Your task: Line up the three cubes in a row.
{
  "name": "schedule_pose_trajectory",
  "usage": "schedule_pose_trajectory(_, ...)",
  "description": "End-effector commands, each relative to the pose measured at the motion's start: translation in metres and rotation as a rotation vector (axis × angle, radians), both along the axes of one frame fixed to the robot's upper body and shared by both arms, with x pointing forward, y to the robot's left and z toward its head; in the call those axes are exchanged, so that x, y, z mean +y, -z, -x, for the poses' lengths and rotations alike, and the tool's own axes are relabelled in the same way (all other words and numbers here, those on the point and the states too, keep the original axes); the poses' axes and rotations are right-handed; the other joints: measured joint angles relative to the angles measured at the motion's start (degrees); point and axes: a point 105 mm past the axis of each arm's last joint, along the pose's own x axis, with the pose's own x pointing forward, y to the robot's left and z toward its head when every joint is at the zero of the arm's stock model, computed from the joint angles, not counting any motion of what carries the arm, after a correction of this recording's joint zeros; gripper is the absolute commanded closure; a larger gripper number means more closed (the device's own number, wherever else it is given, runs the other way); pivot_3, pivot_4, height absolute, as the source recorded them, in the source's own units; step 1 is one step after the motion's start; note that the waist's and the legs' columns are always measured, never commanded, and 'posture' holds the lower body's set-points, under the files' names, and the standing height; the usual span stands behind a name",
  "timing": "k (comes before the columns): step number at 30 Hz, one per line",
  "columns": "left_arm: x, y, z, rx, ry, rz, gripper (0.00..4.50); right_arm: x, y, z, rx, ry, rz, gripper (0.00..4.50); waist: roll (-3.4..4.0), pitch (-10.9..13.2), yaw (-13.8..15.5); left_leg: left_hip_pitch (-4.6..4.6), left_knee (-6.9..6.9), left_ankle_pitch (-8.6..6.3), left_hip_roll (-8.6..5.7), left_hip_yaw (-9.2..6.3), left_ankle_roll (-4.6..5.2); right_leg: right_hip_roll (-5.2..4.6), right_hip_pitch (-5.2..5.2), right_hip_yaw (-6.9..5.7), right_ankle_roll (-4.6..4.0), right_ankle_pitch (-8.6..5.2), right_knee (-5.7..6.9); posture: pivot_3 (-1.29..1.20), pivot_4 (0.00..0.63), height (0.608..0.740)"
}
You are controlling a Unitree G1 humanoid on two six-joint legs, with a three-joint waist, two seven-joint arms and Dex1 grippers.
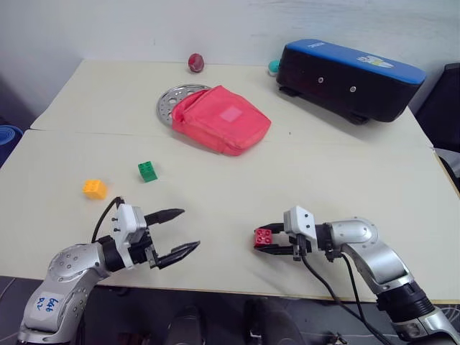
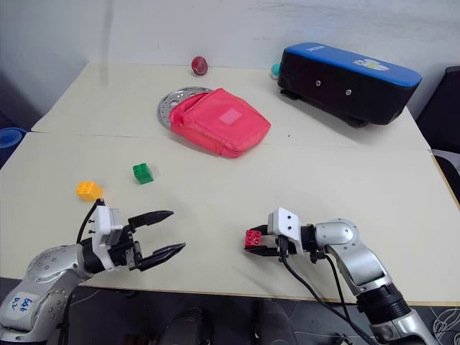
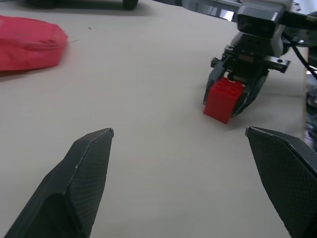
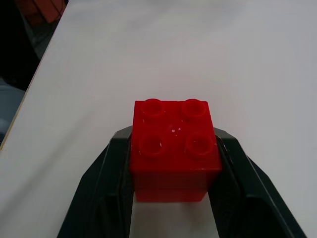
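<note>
- Head views: right gripper [image 1: 267,241] is clamped on the red cube [image 1: 262,236], low over the table [image 1: 215,172] near its front edge. Judged step: setting red down about where it is.
- Green cube [image 1: 148,171] and orange-yellow cube [image 1: 94,188] sit well off from the right jaws, just beyond the left gripper [image 1: 176,231], whose jaws stand wide and empty.
- Next move, judged: lower red to the table near the front edge, then release.
- Room: bare tabletop between the jaws and those cubes; the red pouch [image 1: 219,118] lies far beyond.
- Left wrist view: red cube sits ahead of the spread fingers [image 3: 84,168], nothing between them.
- Right wrist view: red cube is pinched at both flanks, studs up.
</note>
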Motion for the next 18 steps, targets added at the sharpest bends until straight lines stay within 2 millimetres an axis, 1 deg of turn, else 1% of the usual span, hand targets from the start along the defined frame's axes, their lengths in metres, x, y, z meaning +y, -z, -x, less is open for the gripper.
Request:
schedule_pose_trajectory(1, -0.008, -0.003, 0.013, -0.051, 0.126, -0.058, 0.0, -0.009, 0.004, 0.0, -0.004, -0.009, 0.026, 2.99, 0.0, 0.0, 0.0, 0.0, 0.0, 0.0, -0.01, 0.0, 0.01, 0.0, 0.0, 0.0, 0.0, 0.0, 0.0, 0.0, 0.15, 0.74)
schedule_pose_trajectory(3, -0.008, -0.002, 0.014, -0.055, 0.149, -0.072, 0.0, -0.01, 0.005, -0.001, 0.003, -0.008, 0.019, 2.99, 0.0, 0.0, 0.0, 0.01, 0.0, -0.03, -0.01, 0.0, 0.06, 0.0, 0.02, 0.0, 0.0, 0.0, 0.0, 0.0, 0.15, 0.74)
schedule_pose_trajectory(5, -0.007, -0.001, 0.014, -0.057, 0.159, -0.083, 0.0, -0.011, 0.006, -0.001, 0.005, -0.026, 0.018, 2.26, 0.0, 0.0, 0.0, 0.0, 0.0, -0.03, -0.01, 0.0, 0.06, 0.0, 0.02, 0.0, 0.0, 0.0, -0.01, 0.0, 0.15, 0.74)
schedule_pose_trajectory(6, -0.006, -0.001, 0.013, -0.061, 0.153, -0.086, 0.0, -0.01, 0.003, -0.002, 0.017, -0.022, -0.009, 2.08, 0.0, 0.0, 0.1, 0.0, 0.0, -0.03, -0.01, 0.0, 0.06, 0.0, 0.02, 0.0, 0.0, 0.0, -0.01, 0.0, 0.15, 0.74)
schedule_pose_trajectory(9, 0.002, -0.001, 0.009, -0.077, 0.108, -0.092, 0.0, -0.008, -0.009, -0.004, -0.037, -0.021, -0.066, 1.1, 0.0, 0.0, 0.0, -0.02, 0.01, -0.04, -0.01, 0.0, 0.07, -0.01, 0.01, 0.0, 0.0, 0.0, -0.01, 0.0, 0.15, 0.74)
schedule_pose_trajectory(10, 0.006, -0.001, 0.008, -0.083, 0.084, -0.093, 0.0, -0.007, -0.015, -0.005, -0.068, -0.025, -0.081, 0.67, 0.0, 0.0, -0.1, -0.01, 0.01, -0.05, 0.0, 0.0, 0.09, 0.0, 0.0, -0.01, 0.0, 0.0, 0.0, 0.0, 0.15, 0.74)
schedule_pose_trajectory(12, 0.02, 0.0, 0.005, -0.099, -0.001, -0.094, 0.0, -0.009, -0.032, -0.005, -0.13, -0.019, -0.149, 0.05, 0.01, 0.0, -0.3, -0.02, 0.01, -0.06, 0.02, 0.0, 0.11, 0.02, -0.01, 0.0, 0.0, 0.0, 0.01, 0.0, 0.15, 0.74)
schedule_pose_trajectory(13, 0.028, 0.001, 0.003, -0.104, -0.05, -0.09, 0.0, -0.01, -0.04, -0.007, -0.173, -0.01, -0.181, 0.02, 0.02, 0.0, -0.3, -0.01, 0.01, -0.06, 0.02, 0.0, 0.11, 0.02, -0.02, 0.0, 0.0, 0.0, 0.02, 0.0, 0.15, 0.74)
schedule_pose_trajectory(15, 0.053, 0.002, 0.002, -0.112, -0.207, -0.067, 0.0, -0.021, -0.053, -0.004, -0.198, 0.007, -0.243, 0.02, 0.02, 0.0, -0.3, 0.0, 0.0, -0.08, 0.03, 0.0, 0.15, 0.02, -0.01, -0.01, 0.0, 0.0, 0.02, 0.0, 0.15, 0.74)
schedule_pose_trajectory(18, 0.094, 0.01, 0.012, -0.106, -0.444, -0.056, 0.0, -0.039, -0.06, 0.004, -0.193, 0.04, -0.301, 0.02, 0.0, 0.0, -0.1, -0.03, -0.01, -0.14, 0.04, -0.01, 0.24, 0.01, 0.0, -0.02, 0.0, 0.0, -0.04, 0.0, 0.15, 0.74)
